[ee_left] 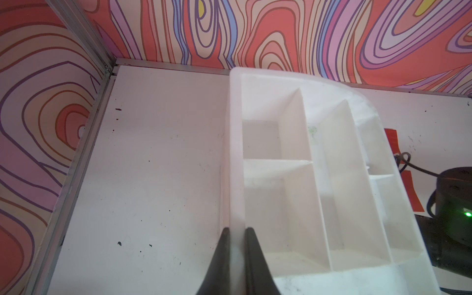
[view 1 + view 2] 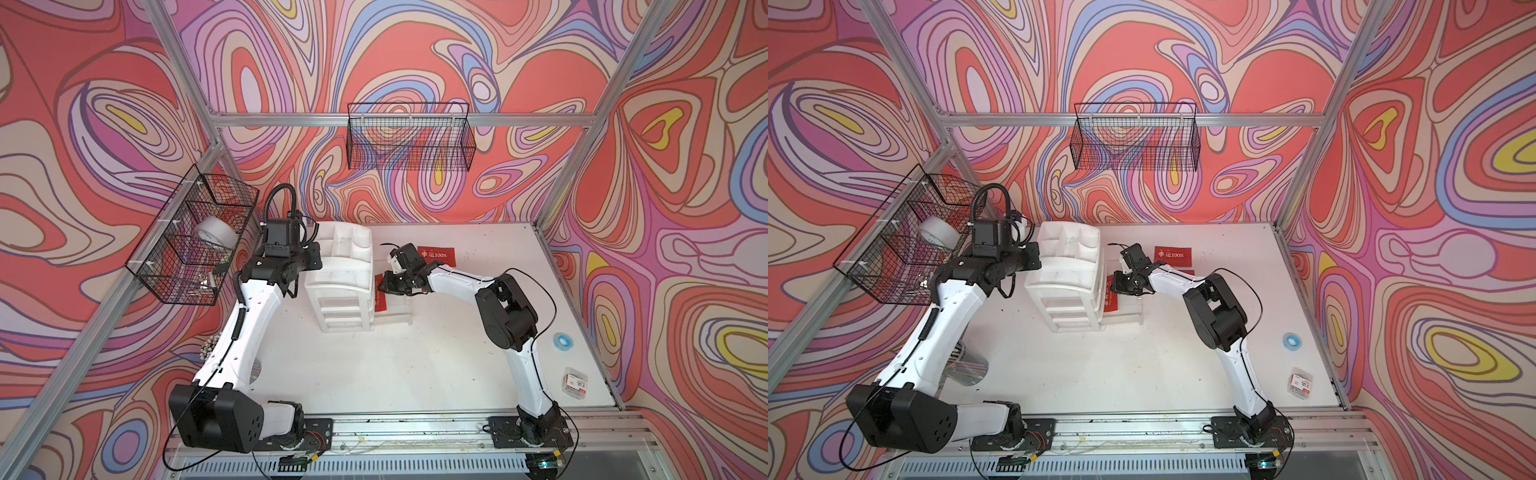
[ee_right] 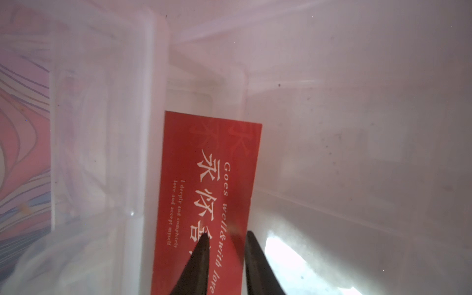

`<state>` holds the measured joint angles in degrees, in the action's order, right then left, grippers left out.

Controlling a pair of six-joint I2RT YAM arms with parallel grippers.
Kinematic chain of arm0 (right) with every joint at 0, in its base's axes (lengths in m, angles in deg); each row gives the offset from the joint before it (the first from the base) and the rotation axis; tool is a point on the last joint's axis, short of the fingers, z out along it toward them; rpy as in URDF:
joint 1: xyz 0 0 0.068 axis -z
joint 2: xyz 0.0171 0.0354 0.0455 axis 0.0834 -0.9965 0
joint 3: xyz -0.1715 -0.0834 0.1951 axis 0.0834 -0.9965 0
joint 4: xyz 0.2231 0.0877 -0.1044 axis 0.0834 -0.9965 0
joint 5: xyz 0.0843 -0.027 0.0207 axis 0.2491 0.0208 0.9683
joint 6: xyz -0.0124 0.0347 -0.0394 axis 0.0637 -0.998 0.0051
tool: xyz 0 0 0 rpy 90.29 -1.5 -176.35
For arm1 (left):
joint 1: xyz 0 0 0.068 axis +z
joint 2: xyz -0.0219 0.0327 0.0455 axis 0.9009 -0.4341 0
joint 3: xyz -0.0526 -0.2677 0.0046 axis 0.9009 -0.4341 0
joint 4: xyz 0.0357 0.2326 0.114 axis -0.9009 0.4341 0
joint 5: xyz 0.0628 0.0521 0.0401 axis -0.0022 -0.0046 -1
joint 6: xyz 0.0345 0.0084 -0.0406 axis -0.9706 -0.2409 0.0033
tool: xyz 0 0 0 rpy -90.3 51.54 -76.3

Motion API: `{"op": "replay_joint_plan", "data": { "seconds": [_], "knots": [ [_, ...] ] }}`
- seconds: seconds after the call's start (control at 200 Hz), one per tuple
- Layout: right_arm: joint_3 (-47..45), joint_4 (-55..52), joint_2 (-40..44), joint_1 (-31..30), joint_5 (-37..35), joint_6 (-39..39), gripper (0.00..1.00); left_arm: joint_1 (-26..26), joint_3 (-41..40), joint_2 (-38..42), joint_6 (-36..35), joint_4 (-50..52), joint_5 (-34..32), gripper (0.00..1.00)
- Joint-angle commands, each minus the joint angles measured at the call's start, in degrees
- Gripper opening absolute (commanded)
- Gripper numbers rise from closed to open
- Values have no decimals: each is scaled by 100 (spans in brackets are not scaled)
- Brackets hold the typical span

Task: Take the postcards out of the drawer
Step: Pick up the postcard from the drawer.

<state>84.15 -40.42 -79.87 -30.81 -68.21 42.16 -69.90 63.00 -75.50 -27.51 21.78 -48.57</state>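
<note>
Right gripper [image 3: 226, 233] is hovering inside the pulled-out drawer [image 2: 397, 313] right of the organizer [image 2: 338, 266] — jaws slightly apart, straddling a red postcard [image 3: 209, 158] edge — left gripper [image 1: 237, 229] is clamping the organizer's left wall.

Left arm [image 2: 253, 316]: elbow low at the desk's [image 2: 415, 374] front-left corner, forearm angled up toward the back right.
Left claw [image 1: 236, 231]: pinched on the organizer's [image 1: 235, 153] side wall.
Right arm [image 2: 528, 374]: rises from the front right, elbow bent high, forearm stretched toward mid-desk.
Right claw [image 3: 226, 236]: tips slightly apart, one over a postcard [image 3: 204, 178], the other just off its edge.
</note>
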Motion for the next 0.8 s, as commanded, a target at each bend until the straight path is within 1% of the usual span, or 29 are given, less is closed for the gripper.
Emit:
{"op": "replay_joint_plan", "data": {
  "seconds": [0.0, 0.305, 0.536, 0.796],
  "knots": [
    [-114, 253, 315, -72, 162, -81, 26, 9, 40, -33, -79, 525, 153, 0],
    [-382, 498, 588, -75, 213, -156, 24, 9, 80, -41, -87, 544, 296, 0],
    [-413, 559, 548, -71, 314, -201, 23, 9, 46, -42, -88, 534, 313, 0],
    [-356, 581, 421, -70, 466, -257, 17, 9, 50, -41, -81, 499, 402, 0]
  ]
}}
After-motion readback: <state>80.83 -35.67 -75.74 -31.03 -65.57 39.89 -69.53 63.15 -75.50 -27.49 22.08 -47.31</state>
